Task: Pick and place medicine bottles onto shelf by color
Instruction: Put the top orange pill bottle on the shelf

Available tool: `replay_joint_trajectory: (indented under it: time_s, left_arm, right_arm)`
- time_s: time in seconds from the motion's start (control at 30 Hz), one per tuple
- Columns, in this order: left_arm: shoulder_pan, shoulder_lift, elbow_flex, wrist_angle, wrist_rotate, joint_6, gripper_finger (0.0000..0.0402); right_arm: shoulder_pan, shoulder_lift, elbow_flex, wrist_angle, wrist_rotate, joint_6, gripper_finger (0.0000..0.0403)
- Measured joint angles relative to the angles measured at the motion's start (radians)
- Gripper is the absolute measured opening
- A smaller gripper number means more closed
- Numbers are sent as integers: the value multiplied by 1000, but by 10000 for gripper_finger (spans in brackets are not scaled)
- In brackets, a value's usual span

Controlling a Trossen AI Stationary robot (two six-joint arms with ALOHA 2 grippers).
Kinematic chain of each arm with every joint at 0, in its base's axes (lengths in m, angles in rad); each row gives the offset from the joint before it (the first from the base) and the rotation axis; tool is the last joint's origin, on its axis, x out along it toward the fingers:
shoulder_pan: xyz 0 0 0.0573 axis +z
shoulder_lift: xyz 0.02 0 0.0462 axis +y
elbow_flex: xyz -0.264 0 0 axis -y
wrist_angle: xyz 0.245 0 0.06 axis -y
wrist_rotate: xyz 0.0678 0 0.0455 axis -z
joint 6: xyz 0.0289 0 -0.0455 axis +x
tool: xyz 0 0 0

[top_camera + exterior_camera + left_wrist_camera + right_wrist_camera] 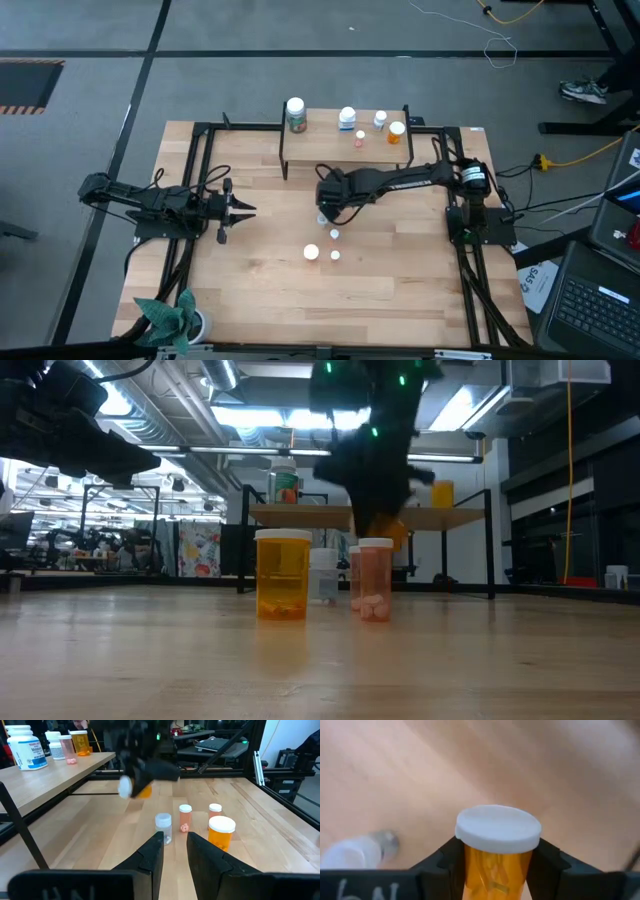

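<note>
My right gripper (326,203) hangs over the table's middle, just in front of the shelf (320,142), and is shut on an orange bottle with a white cap (498,827). In the left wrist view this bottle (142,790) is clear of the table. On the shelf stand a green bottle (295,113), a bluish one (347,118), a small white one (380,120), an orange one (397,130) and a small pinkish one (360,138). A clear bottle (163,826), two small pinkish-orange ones (185,817) and a large orange one (221,832) stand upright on the table. My left gripper (247,208) waits nearly shut at the table's left. My right gripper pinches the orange bottle's body just below the cap (495,865) between its two fingers (445,859). The bottle lies across the fingers, its cap sticking out to one side. It is lifted clear of the table and tilted, the cap end (126,786) leading.
Black frame rails (200,180) run along the table's left, right and far sides. A green leafy object (170,315) sits at the near left corner. A laptop (600,290) stands beyond the table's right edge. Bare wood lies along the near side.
</note>
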Motion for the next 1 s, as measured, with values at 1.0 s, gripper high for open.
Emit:
replay_joint_trajectory:
  time_s: [1.0]
  left_arm:
    - [0, 0, 0, -1, 8, 1, 80]
  right_arm:
    - [-59, -1, -250, 1493, 435, -730, 156]
